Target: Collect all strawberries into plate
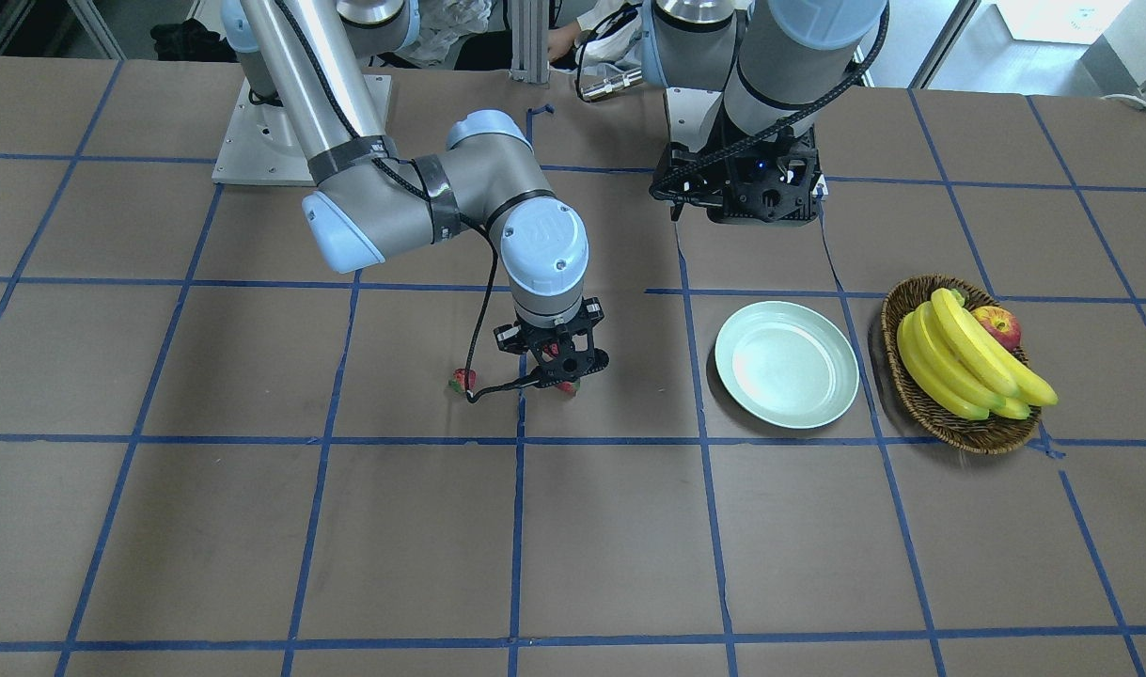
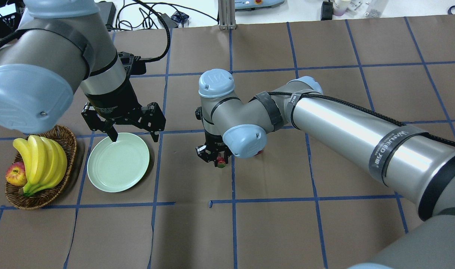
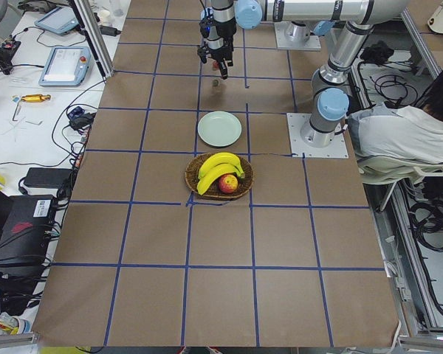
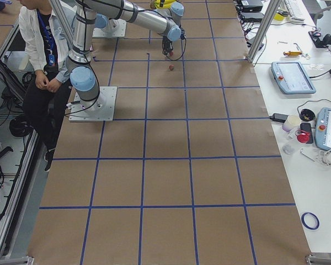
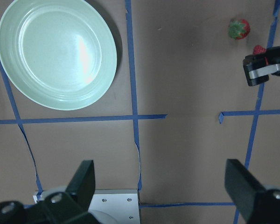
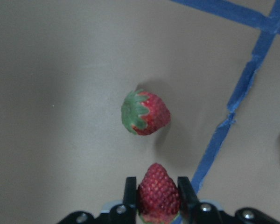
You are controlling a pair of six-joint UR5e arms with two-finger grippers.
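My right gripper (image 1: 565, 378) is shut on a red strawberry (image 6: 158, 193), tip pointing away from the wrist, low over the brown table. A second strawberry (image 6: 144, 113) with a green cap lies loose on the table just beyond it, also seen as the loose strawberry (image 1: 462, 380). The pale green plate (image 1: 787, 364) sits empty to the side, about one grid square from the held strawberry (image 2: 221, 162). My left gripper (image 2: 134, 133) hangs open over the bare table beside the plate with nothing between its fingers.
A wicker basket (image 1: 958, 434) with bananas (image 1: 967, 362) and an apple (image 1: 997, 326) stands beside the plate, on the side away from the strawberries. Blue tape lines grid the table. A person sits behind the robot base in the side views.
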